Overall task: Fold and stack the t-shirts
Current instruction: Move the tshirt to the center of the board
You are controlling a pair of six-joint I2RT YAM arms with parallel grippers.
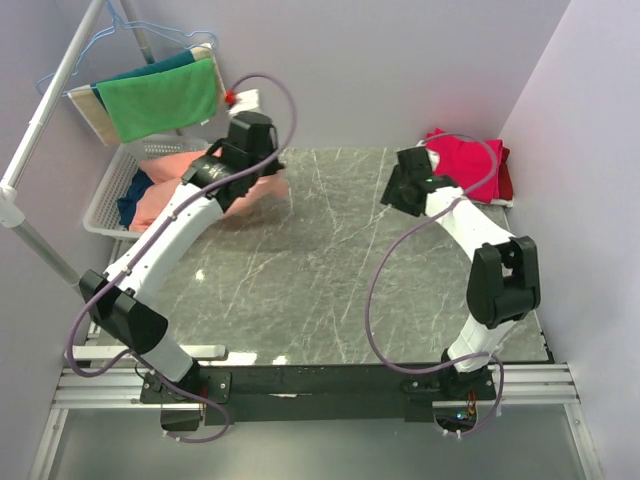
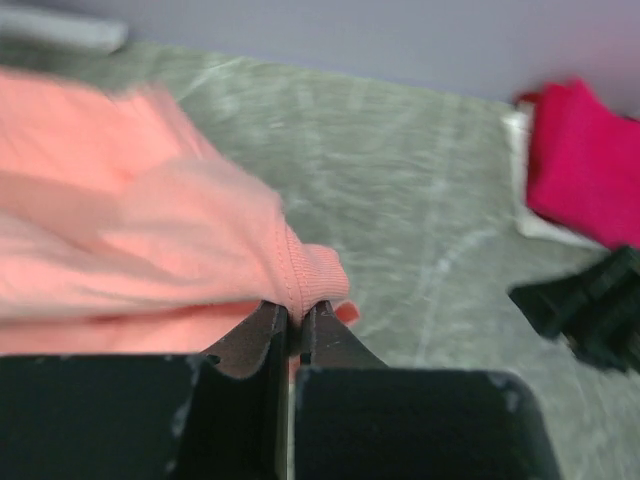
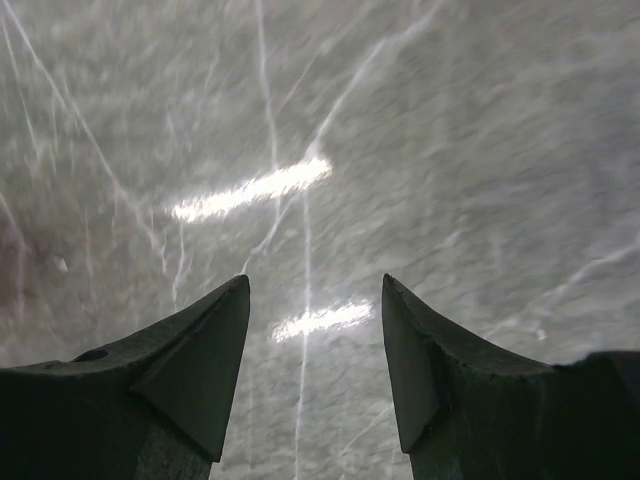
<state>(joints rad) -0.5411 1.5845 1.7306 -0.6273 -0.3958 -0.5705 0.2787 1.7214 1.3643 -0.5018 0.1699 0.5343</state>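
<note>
1. Surface: a grey marble-patterned table (image 1: 330, 280) is enclosed by pale lilac walls. At far left a rail carries a green cloth (image 1: 160, 100), with a teal cloth (image 1: 152, 70) and a beige cloth (image 1: 90, 112) partly covered behind it.
2. Left gripper (image 2: 296, 308): the jaws are seen pressed together on a ribbed edge of the salmon-orange t-shirt (image 2: 150, 220), which is pinched between the fingertips. The rest of the cloth trails away to the left, blurred.
3. Right gripper (image 3: 315, 290): the jaws are spread wide with nothing between them. Only bare table is seen between the fingers. The gripper is held over the far right of the table, near the folded shirts.
4. Containers: a white basket (image 1: 105, 205) stands at the table's far-left edge. The salmon-orange t-shirt spills from it onto the table. A dark navy t-shirt (image 1: 133, 190) lies inside.
5. Far right corner: a crimson-pink t-shirt (image 1: 462, 158) lies folded, with a red t-shirt (image 1: 504, 182) showing at its right edge.
</note>
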